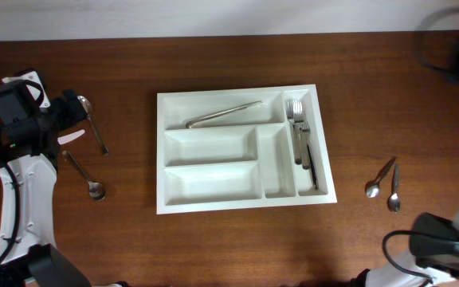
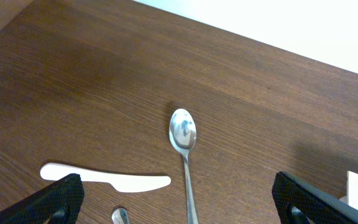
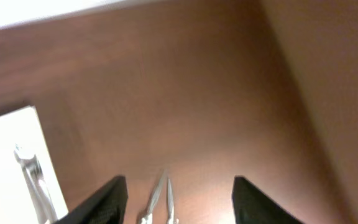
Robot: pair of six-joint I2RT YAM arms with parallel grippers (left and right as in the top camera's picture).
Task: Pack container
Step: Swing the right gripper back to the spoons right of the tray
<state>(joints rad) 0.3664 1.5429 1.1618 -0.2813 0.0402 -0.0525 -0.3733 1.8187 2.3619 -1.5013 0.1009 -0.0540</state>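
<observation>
Left hand [image 2: 182, 200]: I read it as spread wide and holding nothing, hovering over a steel spoon [image 2: 185, 163] that lies on the table [image 2: 104, 81] with its handle running in between the fingers. A white plastic knife [image 2: 104, 177] lies just beside the spoon, and the handle end of a second spoon [image 2: 120, 216] shows at the lower edge.

Step in hand, as I judge it: gathering loose cutlery. The next move calls for a straight descent, a close across the thin handle without catching the knife, then a carry to the tray.

The container [image 1: 209, 147] sits mid-table, well apart from this hand, on its right. One long utensil [image 1: 223, 114] lies in its far wide compartment and forks [image 1: 296, 119] in a narrow one.

Right hand [image 3: 179, 202]: half open and empty, well away from two small spoons [image 1: 379, 177].
</observation>
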